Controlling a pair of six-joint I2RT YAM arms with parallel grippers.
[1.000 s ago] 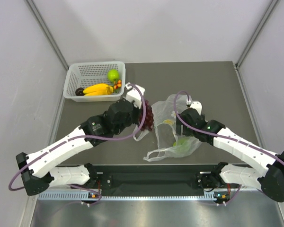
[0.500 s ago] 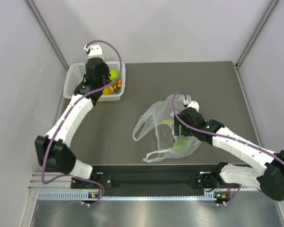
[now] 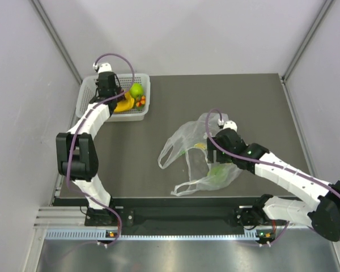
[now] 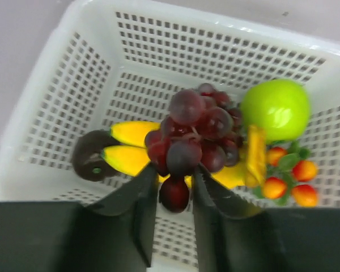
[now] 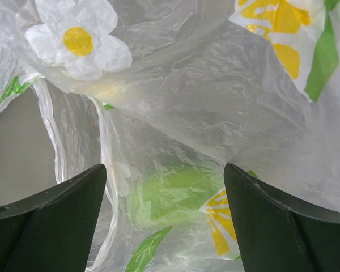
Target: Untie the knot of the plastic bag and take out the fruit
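Note:
The plastic bag point(image 3: 198, 153) lies crumpled mid-table, its two handle loops apart; no knot shows. A smaller green fruit point(image 3: 218, 173) point(image 5: 170, 192) is still inside it. My right gripper point(image 3: 215, 161) point(image 5: 164, 170) hangs open just above the film over that fruit. My left gripper point(image 3: 115, 97) point(image 4: 174, 170) is inside the white basket point(image 3: 139, 117). The dark purple grape bunch point(image 4: 195, 133) rests over the bananas point(image 4: 130, 133) at its fingertips. The jaws stand slightly apart, a thin gap each side of the lowest grape. A green apple point(image 4: 275, 109) and small orange-red fruits point(image 4: 289, 178) lie beside it.
The basket point(image 4: 187, 45) stands at the table's far-left corner against the grey wall. A dark round fruit point(image 4: 90, 161) lies at its left end. Grey side walls close in the table left and right.
My left arm has swung from the bag over to the basket, carrying the grapes, and its jaws have just loosened. The right arm has barely moved.

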